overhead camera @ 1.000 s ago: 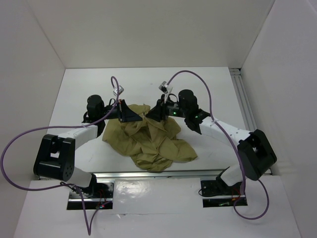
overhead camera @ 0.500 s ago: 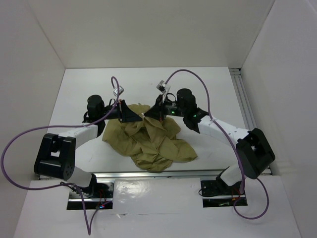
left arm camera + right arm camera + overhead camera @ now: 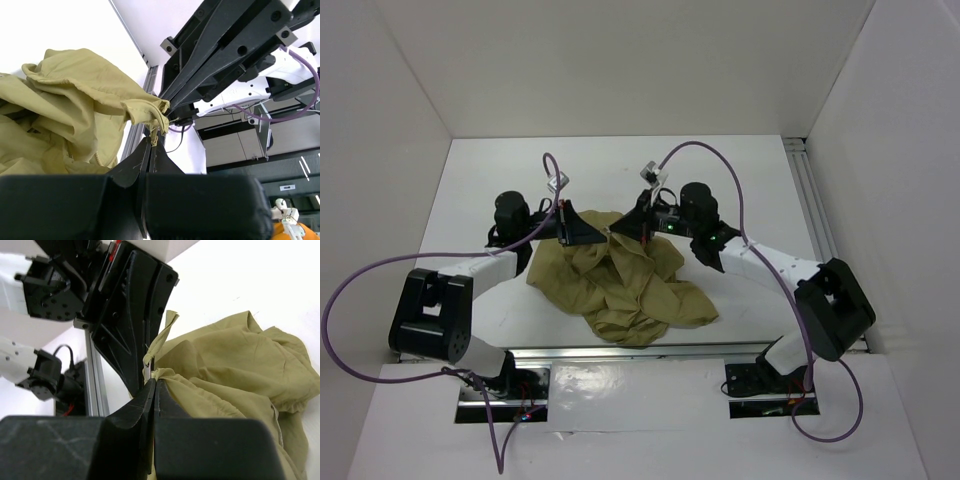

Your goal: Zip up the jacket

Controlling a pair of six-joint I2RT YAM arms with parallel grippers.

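One jacket (image 3: 620, 285), two sets of jaws pinching its edge.

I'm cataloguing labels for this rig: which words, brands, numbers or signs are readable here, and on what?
None can be read.
White hanging tags: too small to read.
Small white label in the left wrist view's background: blurred.
jacket: no print visible.

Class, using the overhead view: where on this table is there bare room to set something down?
Bare: the far strip of the table along the back wall; the patch between jacket and right arm. Crowded: the centre, where left fingers and right fingers pinch the jacket.
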